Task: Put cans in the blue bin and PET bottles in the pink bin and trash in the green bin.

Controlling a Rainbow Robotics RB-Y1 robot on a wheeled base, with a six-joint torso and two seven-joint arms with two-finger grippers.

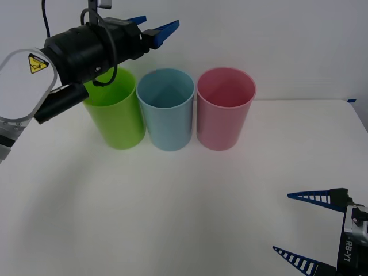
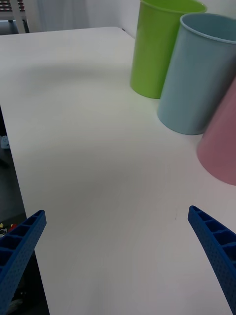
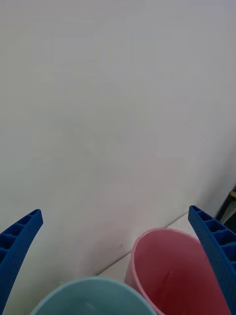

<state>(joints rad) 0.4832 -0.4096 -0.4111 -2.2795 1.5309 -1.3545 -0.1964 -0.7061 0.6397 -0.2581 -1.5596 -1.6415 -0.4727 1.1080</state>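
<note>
Spread and empty, my left gripper [image 1: 156, 27] fingers hang above the green bin [image 1: 115, 118] and blue bin [image 1: 167, 115], apparently nearer the blue rim. My right gripper [image 1: 307, 230] fingers sit spread well above the tabletop [image 1: 172, 207], well apart from the pink bin [image 1: 224, 112]. All 3 bins stand upright in a row.

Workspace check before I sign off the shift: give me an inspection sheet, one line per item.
Surface: white table, bare in front of the bins.
Job's things: green bin, blue bin, pink bin upright in a row, left to right; no can seen.
Clutter: nothing seen.
Grippers: left gripper open, raised above the green and blue bins; right gripper open, raised over the table's near right.
Cables: black cable on the left arm.
Surroundings: plain white wall.
</note>
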